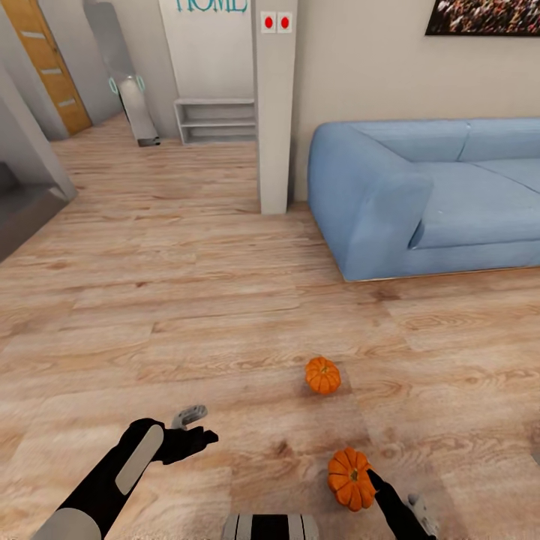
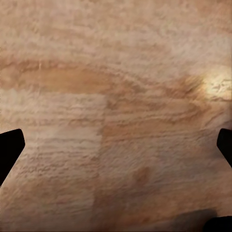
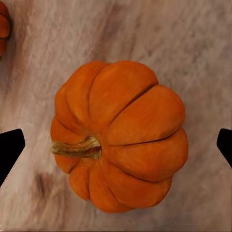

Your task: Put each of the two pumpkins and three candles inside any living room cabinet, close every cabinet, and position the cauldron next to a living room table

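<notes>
My right gripper (image 3: 116,147) hangs spread wide over a pumpkin (image 3: 118,135) on the floor (image 1: 187,315) — centred between the fingers, ready to clamp. My left gripper (image 2: 116,145), open too, faces bare boards; the other pumpkin (image 1: 322,375) sits just beyond.

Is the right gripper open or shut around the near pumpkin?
Open. In the right wrist view its fingertips stand wide apart on either side of the pumpkin, with floor visible between them and it.
</notes>
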Controlling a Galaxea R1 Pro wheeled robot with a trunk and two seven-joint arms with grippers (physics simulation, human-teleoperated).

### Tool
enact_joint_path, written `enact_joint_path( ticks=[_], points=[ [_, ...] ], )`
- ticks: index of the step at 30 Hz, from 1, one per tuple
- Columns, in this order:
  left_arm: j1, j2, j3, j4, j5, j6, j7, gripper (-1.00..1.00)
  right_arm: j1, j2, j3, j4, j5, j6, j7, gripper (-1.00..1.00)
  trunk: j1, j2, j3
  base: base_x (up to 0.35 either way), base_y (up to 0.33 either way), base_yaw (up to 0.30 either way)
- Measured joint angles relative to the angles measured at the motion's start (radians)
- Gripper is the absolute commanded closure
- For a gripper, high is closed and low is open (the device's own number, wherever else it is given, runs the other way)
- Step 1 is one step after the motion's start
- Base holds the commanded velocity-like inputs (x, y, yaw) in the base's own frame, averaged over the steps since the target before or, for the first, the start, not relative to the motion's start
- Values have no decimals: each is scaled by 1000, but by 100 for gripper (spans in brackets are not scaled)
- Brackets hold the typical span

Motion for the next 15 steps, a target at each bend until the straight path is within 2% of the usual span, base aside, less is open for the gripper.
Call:
enact_joint_path(
  ticks=[4, 10, 11, 15],
  points=[
    [0, 0, -1, 0, 0, 0, 0, -100, 0, -4, -3, -9, -3, 23, 23, -100, 2, -1, -15, 0, 0, 0],
    [0, 1, -1, 0, 0, 0, 0, -100, 0, -37, -15, 3, -16, 57, 56, -100, 4, -2, -39, 0, 0, 0],
    [0, 1, -1, -1, 0, 0, 0, -100, 0, -41, -20, 11, -15, 116, 140, -100, 5, -3, -43, 0, 0, 0],
    [0, 1, -1, -1, 0, 0, 0, -100, 0, -45, -60, 35, -21, 122, 142, -100, 7, -4, -58, 0, 0, 0]
  ],
)
